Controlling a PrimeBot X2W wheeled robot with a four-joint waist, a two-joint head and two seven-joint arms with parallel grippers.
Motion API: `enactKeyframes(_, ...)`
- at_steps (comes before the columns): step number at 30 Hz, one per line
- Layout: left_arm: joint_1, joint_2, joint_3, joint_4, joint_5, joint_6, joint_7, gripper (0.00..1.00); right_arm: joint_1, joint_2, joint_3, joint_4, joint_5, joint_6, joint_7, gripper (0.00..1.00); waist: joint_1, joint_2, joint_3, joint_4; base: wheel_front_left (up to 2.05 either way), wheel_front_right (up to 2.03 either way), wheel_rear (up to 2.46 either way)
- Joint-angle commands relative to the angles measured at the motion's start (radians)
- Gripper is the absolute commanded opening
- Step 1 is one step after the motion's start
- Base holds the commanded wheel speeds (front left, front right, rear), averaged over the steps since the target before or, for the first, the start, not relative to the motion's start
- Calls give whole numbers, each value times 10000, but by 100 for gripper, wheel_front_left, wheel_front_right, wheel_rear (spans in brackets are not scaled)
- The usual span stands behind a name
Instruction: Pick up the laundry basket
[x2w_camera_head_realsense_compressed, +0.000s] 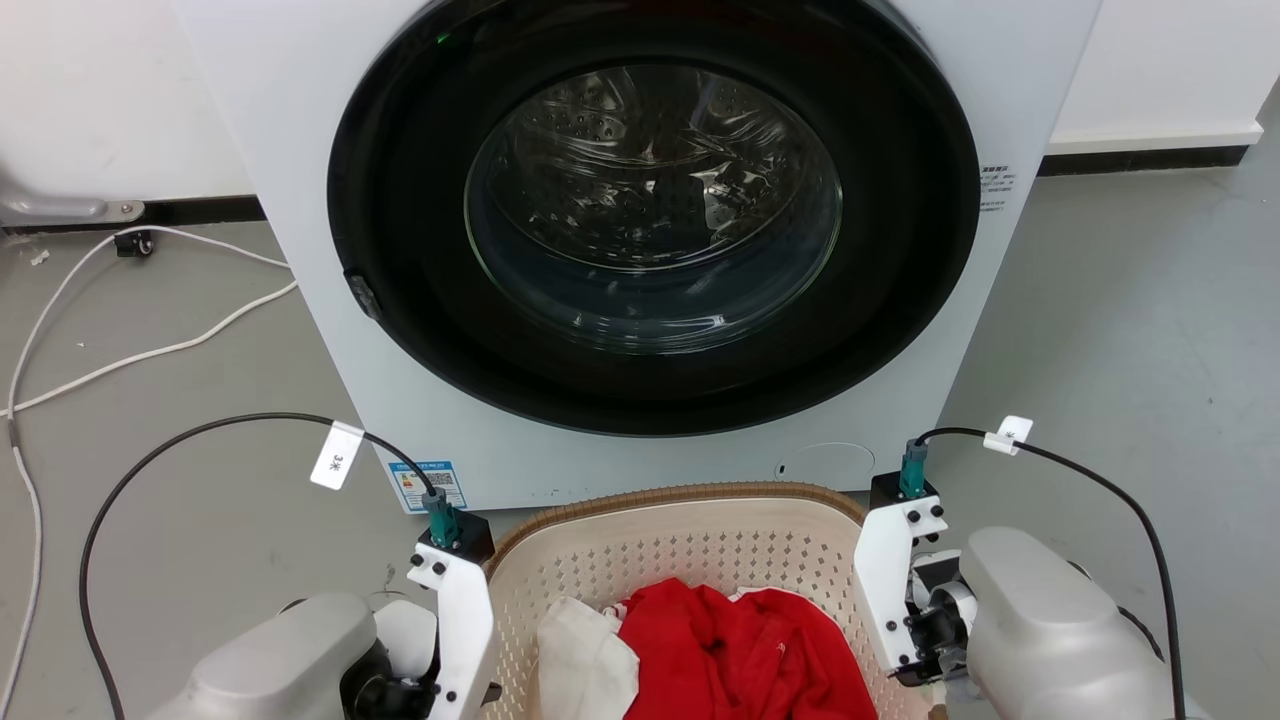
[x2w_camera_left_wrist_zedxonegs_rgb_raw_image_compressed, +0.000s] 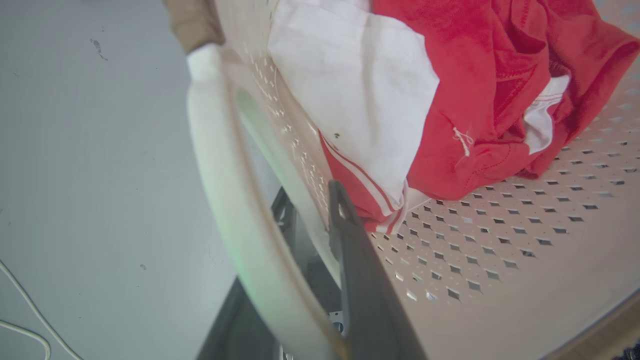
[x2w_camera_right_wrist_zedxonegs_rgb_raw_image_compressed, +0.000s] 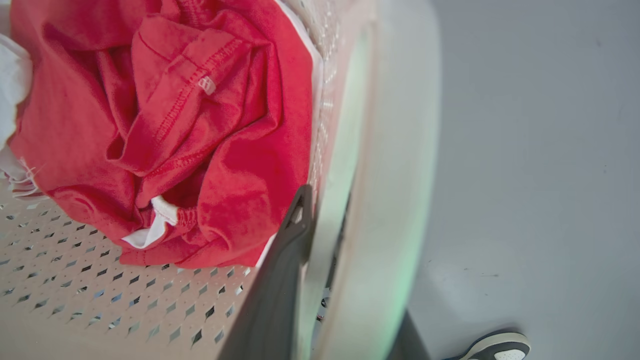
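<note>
Now, the laundry basket (x2w_camera_head_realsense_compressed: 680, 545) sits on the floor (x2w_camera_head_realsense_compressed: 1150, 350) before the washing machine (x2w_camera_head_realsense_compressed: 300, 100); left fingers (x2w_camera_left_wrist_zedxonegs_rgb_raw_image_compressed: 350, 240) and right fingers (x2w_camera_right_wrist_zedxonegs_rgb_raw_image_compressed: 295, 225) straddle its handles (x2w_camera_left_wrist_zedxonegs_rgb_raw_image_compressed: 215, 150), grip unclear, so your lift could tip it.

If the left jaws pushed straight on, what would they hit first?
Probably the white cloth with red stripes lying in the laundry basket, just past the tip of the inner finger; depth is hard to judge.

Washing machine (x2w_camera_head_realsense_compressed: 650, 250), red garment (x2w_camera_head_realsense_compressed: 740, 650); white cloth (x2w_camera_head_realsense_compressed: 585, 655), shoe (x2w_camera_right_wrist_zedxonegs_rgb_raw_image_compressed: 495, 346)
</note>
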Motion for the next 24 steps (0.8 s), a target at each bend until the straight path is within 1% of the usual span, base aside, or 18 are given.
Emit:
enactKeyframes(1,15,-115,-55,-104,67,-174,15,0,-191,5,58,-30,1,1,-83,0,0,0,0,-2,0,0,0)
enactKeyframes(11,-40,-166,-55,-18,53,-175,-34,0,-262,5,140,67,58,1,-130,0,0,0,-5,13,0,0,0)
enactKeyframes(24,18,-97,-51,105,149,-174,-90,0,-246,-3,219,156,214,1,-126,0,0,0,-52,22,0,0,0)
